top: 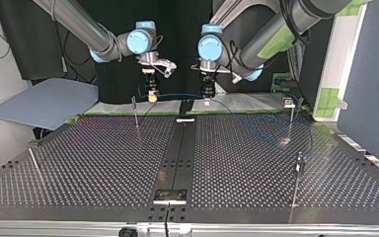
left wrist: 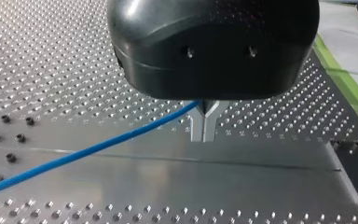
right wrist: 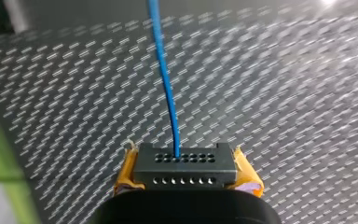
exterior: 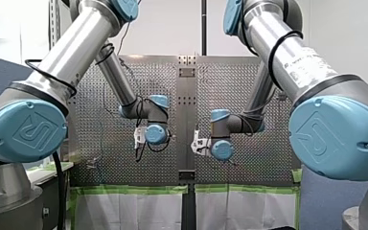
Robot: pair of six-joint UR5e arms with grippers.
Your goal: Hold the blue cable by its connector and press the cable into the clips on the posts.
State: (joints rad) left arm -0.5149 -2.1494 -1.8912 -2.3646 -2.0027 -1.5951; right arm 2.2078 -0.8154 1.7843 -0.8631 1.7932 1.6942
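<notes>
**Both grippers clamped on the blue cable, connector in the right one**

In the right wrist view, my right gripper (right wrist: 185, 161) is clenched on the connector (right wrist: 186, 173), a black block with two rows of small holes. One of the yellow pads (right wrist: 127, 170) presses against each of its sides. The blue cable (right wrist: 165, 79) comes out of the connector's upper row of holes and runs straight ahead, away from the gripper, above the perforated table (right wrist: 284, 93).

In the left wrist view, my left gripper (left wrist: 204, 125) has its metal fingers (left wrist: 196, 128) drawn together. The cable enters where they meet, so it is pinched there. From that grip it slopes down and off to one side, above the table's plate.

In the top view both grippers hang side by side over the table's far edge, the right gripper at the view's left. The cable is stretched in the air between them. Past the left gripper it goes on to the view's right and lies in a loose curve on the table.

A thin post (top: 136, 116) stands just beside the right gripper. A second post (top: 291, 118) rises at the far right and a third post (top: 298, 180) stands nearer the camera. The clips at their tops are too small to tell whether any of them holds the cable.
</notes>
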